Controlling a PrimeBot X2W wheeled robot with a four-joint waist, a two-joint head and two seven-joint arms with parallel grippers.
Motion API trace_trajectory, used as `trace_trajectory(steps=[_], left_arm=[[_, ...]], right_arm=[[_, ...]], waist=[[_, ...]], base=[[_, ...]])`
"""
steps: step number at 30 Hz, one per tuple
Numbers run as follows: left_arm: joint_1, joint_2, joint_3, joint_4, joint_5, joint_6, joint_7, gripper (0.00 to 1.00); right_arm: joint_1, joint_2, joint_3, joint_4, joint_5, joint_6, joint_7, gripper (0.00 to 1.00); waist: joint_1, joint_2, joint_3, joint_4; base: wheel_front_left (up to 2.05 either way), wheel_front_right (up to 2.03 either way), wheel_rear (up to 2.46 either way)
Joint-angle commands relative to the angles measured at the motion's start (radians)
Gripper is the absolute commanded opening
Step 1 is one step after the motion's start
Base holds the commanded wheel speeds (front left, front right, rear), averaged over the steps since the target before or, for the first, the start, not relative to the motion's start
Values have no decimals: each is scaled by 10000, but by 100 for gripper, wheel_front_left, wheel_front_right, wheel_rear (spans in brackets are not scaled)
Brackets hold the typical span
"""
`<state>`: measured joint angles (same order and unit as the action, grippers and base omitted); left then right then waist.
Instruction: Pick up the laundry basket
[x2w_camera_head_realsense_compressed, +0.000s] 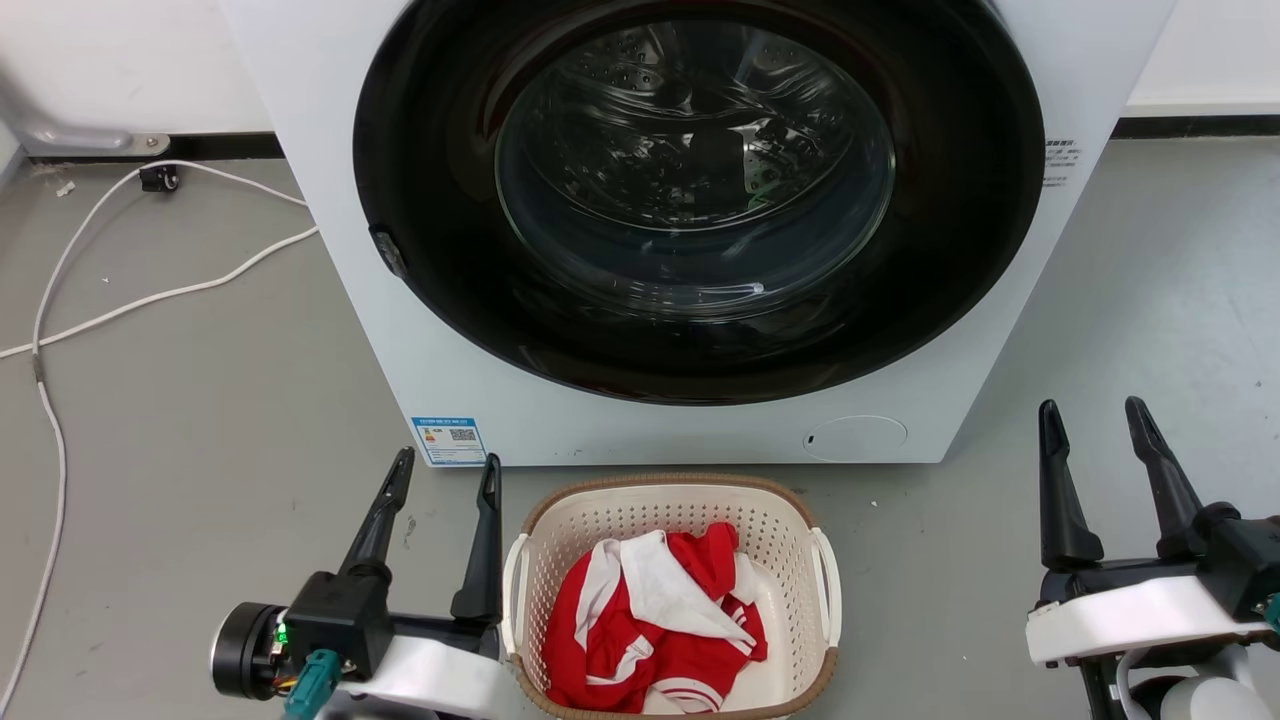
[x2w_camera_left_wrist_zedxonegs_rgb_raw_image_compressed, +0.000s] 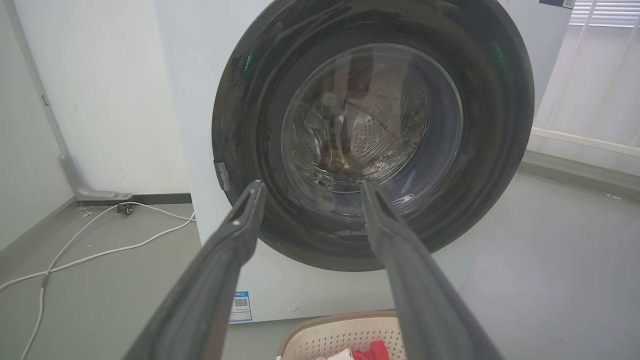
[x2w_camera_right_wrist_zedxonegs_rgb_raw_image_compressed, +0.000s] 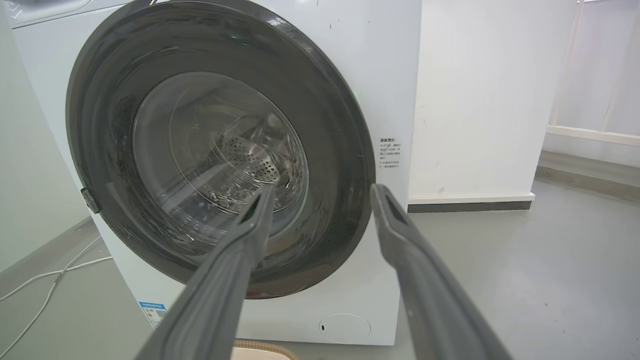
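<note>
A white washing machine (x2w_camera_head_realsense_compressed: 330, 150) with a round dark glass door (x2w_camera_head_realsense_compressed: 700, 190) stands at the far side of the grey floor (x2w_camera_head_realsense_compressed: 200, 420); the door is shut.

Just in front of it, near the middle, the laundry basket (x2w_camera_head_realsense_compressed: 660, 483) sits upright on the floor with its mouth facing up. One white handle (x2w_camera_head_realsense_compressed: 514, 590) faces left and the other (x2w_camera_head_realsense_compressed: 827, 580) faces right. Its near end is cut off by the bottom edge of the head view, so its long axis cannot be told for sure. It is a rounded rectangle of cream-white plastic pierced with small holes, with a brown woven-look rim. A crumpled red and white garment (x2w_camera_head_realsense_compressed: 650, 620) lies inside.

The left gripper (x2w_camera_head_realsense_compressed: 447, 460) hovers just beside the basket's left handle, fingers spread apart and holding nothing; whether it touches the handle cannot be told. The right gripper (x2w_camera_head_realsense_compressed: 1091, 407) is well apart to the right, also spread and holding nothing.

A white cable (x2w_camera_head_realsense_compressed: 100, 305) trails over the floor at the far left. A small blue label (x2w_camera_head_realsense_compressed: 449, 440) sits low on the machine's left front.
</note>
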<state>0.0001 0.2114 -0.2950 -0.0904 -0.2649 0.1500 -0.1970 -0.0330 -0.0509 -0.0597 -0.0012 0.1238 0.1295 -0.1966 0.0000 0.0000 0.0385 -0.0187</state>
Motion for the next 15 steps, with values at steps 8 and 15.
trace_trajectory(steps=[8,15], left_arm=[[99,-201,202,-382,94,-199,-242,100],[510,-942,1261,-234,-68,-1314,-379,100]], right_arm=[[38,0,-60,-258,-188,10,-261,100],[143,5,-98,358,672,11,-384,100]], waist=[[0,0,16,-17],[0,0,19,-22]], base=[[0,0,0],[0,0,0]])
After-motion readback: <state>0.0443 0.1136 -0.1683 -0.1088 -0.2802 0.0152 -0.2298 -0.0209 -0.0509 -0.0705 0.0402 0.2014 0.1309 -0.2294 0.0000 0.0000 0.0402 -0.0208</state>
